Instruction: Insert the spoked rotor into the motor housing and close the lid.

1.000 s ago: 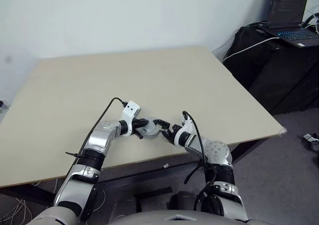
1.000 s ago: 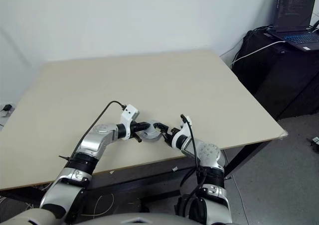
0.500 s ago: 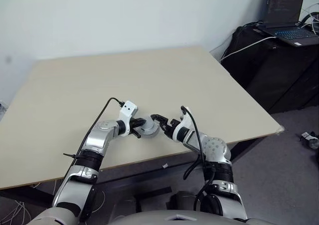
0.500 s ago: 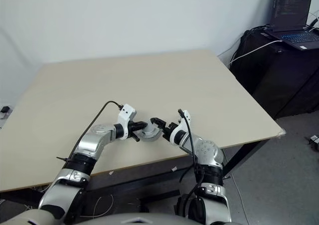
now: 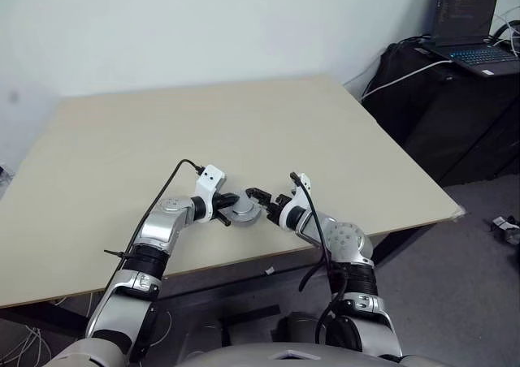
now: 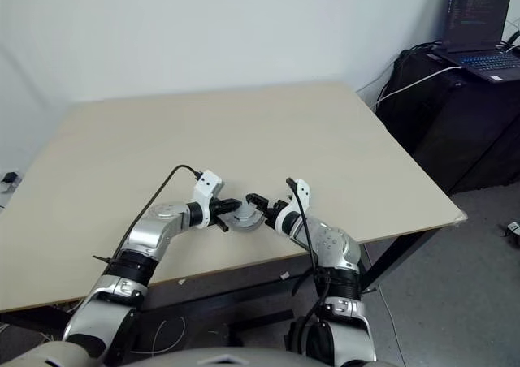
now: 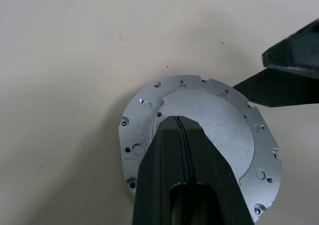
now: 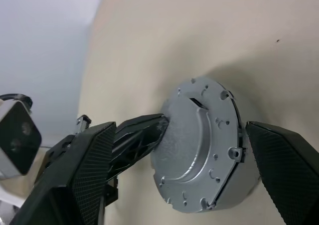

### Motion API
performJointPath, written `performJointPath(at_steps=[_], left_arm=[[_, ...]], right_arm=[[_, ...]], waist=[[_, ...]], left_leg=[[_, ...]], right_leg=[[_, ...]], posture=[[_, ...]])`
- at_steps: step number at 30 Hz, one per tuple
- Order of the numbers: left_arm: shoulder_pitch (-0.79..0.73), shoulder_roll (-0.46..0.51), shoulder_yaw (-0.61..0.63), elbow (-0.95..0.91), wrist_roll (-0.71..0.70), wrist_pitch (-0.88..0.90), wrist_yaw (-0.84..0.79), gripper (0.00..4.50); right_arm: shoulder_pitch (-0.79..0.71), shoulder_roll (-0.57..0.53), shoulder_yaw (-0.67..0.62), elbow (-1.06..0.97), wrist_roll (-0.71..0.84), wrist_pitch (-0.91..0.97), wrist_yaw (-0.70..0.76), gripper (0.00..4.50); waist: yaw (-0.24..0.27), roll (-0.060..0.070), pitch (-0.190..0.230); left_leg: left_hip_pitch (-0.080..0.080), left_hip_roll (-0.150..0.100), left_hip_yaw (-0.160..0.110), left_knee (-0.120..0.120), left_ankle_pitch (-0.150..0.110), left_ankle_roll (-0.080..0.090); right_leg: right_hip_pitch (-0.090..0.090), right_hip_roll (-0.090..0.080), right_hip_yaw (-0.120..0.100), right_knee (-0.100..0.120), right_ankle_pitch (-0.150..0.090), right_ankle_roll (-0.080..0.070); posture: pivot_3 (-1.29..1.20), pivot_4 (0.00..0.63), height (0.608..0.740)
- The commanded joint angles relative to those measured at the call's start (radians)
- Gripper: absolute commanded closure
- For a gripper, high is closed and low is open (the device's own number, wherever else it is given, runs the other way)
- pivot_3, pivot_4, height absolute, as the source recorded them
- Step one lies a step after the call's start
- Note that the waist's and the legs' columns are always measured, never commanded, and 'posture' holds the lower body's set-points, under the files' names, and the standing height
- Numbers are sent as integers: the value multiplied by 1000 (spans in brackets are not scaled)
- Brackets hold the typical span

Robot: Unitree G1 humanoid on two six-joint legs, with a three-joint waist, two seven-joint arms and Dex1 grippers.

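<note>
Since a second ago, my right pincer [image 5: 258,196] has rolled at the wrist and now sits a little closer to my left pincer [image 5: 230,200]. Left arm has not moved.

Between the two pincers, near the front edge of the surface [image 5: 244,123], lies the lid [image 7: 199,135]. It looks like it already sits on top of the motor housing [image 8: 234,160], since I see a thick grey side under the flat silver face. I cannot see the spoked rotor, so I think it is inside, but I cannot be sure.

My left pincer is closed tight with nothing between its fingers [image 7: 172,150]. Its tips press down on the middle of the lid. My right pincer is spread wide, with one finger on each side of the round part. It is not gripping anything yet.

To do this step well, I would keep the left tips pushing straight down on the middle, so the lid stays flat and does not tip. Then I would close the right pincer slowly on the rim, even on both sides, so the part cannot slide away. If one edge of the lid lifts, I would stop and line it up again.
</note>
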Motion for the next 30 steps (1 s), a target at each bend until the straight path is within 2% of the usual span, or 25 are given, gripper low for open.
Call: performJointPath(at_steps=[1, 30], left_arm=[[24, 13, -20, 39, 20, 33, 9, 4500], [30, 7, -27, 32, 18, 37, 11, 4500]], right_arm=[[40, 71, 40, -9, -2, -20, -13, 7], [28, 46, 134, 26, -117, 9, -44, 7]], waist=[[2, 0, 0], [7, 0, 0]], left_leg=[[0, 0, 0, 0, 0, 0], [0, 0, 0, 0, 0, 0]], right_leg=[[0, 0, 0, 0, 0, 0], [0, 0, 0, 0, 0, 0]], posture=[[0, 0, 740], [0, 0, 740]])
